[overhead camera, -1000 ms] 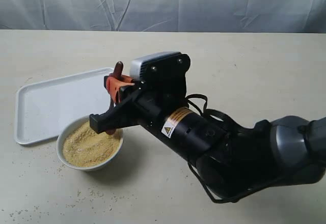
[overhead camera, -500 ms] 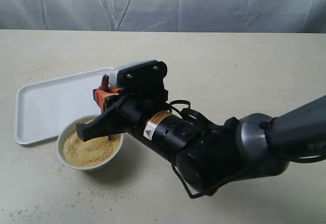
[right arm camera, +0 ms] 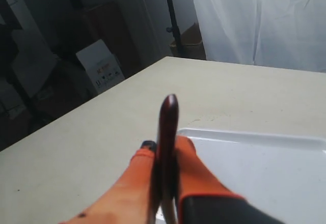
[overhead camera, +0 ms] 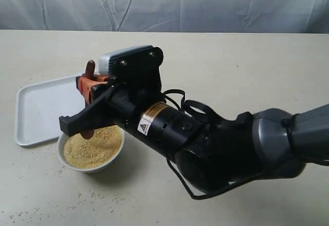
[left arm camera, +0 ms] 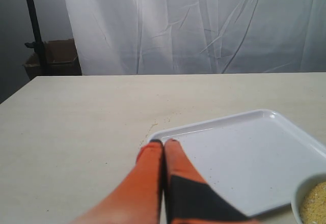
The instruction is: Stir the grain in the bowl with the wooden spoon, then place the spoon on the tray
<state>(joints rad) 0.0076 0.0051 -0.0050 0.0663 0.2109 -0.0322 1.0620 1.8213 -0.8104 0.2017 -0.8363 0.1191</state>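
Observation:
My right gripper [overhead camera: 90, 85] reaches across to the left and is shut on the wooden spoon [overhead camera: 91, 68], which it holds upright. The spoon's dark head hangs at the middle of the bowl [overhead camera: 95, 168], just at the heaped yellow grain [overhead camera: 97, 145]. In the right wrist view the spoon's handle [right arm camera: 168, 113] stands up between the orange fingers of the right gripper [right arm camera: 165, 145]. The white tray [overhead camera: 43, 105] lies just behind and left of the bowl. My left gripper [left arm camera: 163, 142] is shut on nothing, well above the table by the corner of the tray [left arm camera: 244, 152]. It does not show in the exterior view.
Stray grain specks [overhead camera: 92, 195] lie on the beige table in front of the bowl. The right arm's black body [overhead camera: 205, 144] stretches across the middle of the table. A grey curtain [overhead camera: 205, 5] closes the back edge. The bowl's rim [left arm camera: 305, 196] peeks into the left wrist view.
My right gripper has carried the spoon leftward across the bowl, from its right side to its middle, dipping and then rising a little.

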